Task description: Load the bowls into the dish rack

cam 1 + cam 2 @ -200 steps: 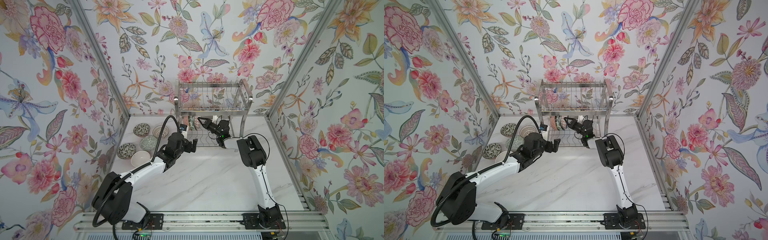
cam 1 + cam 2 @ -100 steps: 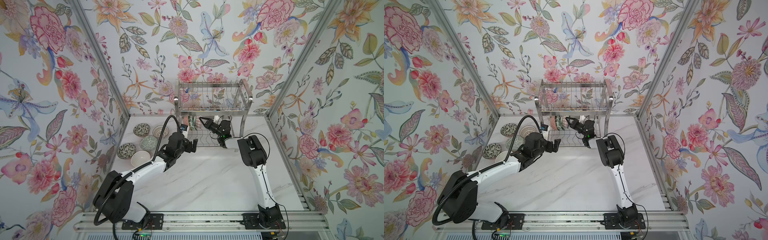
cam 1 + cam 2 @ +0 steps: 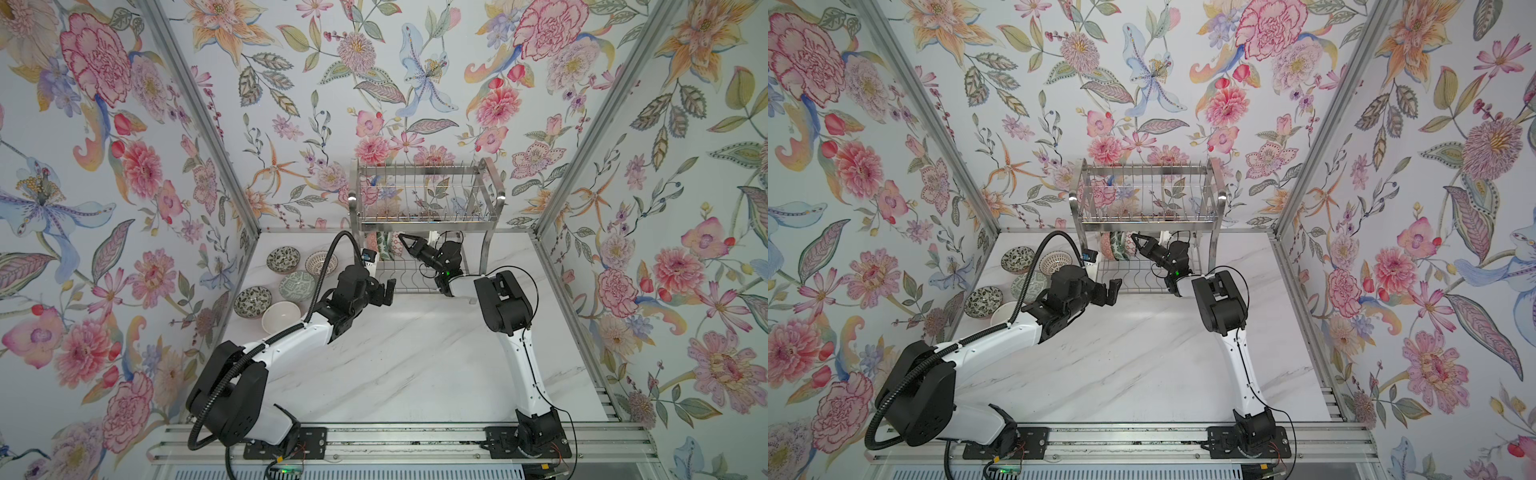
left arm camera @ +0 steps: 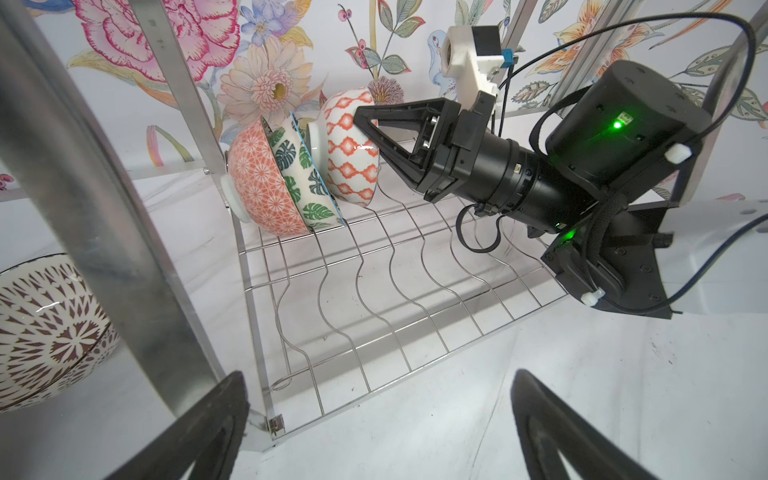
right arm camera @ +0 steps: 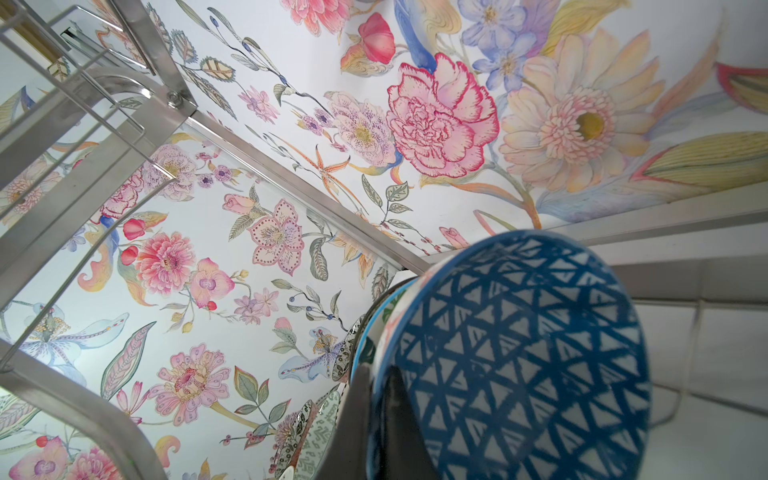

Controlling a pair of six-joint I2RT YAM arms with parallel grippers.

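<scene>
Left wrist view: the right gripper (image 4: 362, 119) is clenched on the rim of the lattice bowl (image 4: 349, 162), with one finger inside and one outside. The bowl stands on edge in the lower tier of the rack (image 4: 374, 291). It leans against the leaf bowl (image 4: 299, 183), which nests on the orange bowl (image 4: 257, 183) at the tier's left end as a top view shows it. Whether its lower edge bears on the wires cannot be told.

The left gripper (image 3: 386, 291) hangs released and empty just in front of the rack, above the table (image 3: 415, 353). Five loose bowls (image 3: 281, 316) sit on the table to the rack's left, well apart from the right arm.

Step in hand, as judged: seating the third of eight bowls, so the task is under halfway.

The next move calls for settling the bowl into a divider gap and parting the jaws only once it rests. The right arm should then back out along the rim line, since a sideways pull could tip all three. The left arm is best placed to fetch a loose bowl.
</scene>
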